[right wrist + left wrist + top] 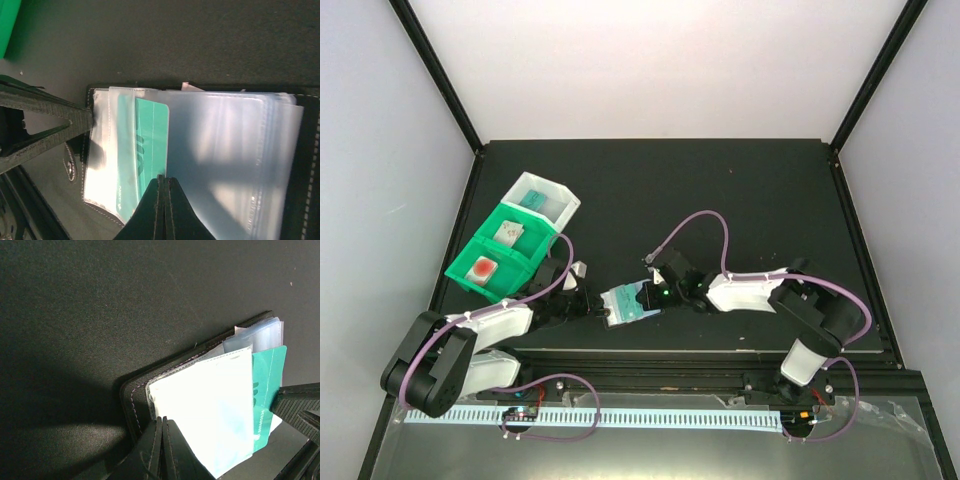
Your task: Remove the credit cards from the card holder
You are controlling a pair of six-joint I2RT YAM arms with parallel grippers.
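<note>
The card holder (623, 305) lies open on the black mat between my two grippers, its clear pockets (225, 150) fanned out. A teal credit card (152, 135) sticks partway out of a pocket. My right gripper (164, 179) is shut on that card's edge. From the opposite side, my left gripper (162, 421) is shut on the holder's edge, at its pale front pocket (205, 405) and black leather (132, 395). In the left wrist view the teal card (267, 390) reaches towards the right gripper's fingers (295, 405).
At the back left stand a green bin (470, 252) and a white bin (558, 195). In the green one lie a card with a red round mark (483, 269) and a pale card (507, 233); in the white one lies a teal card (533, 199).
</note>
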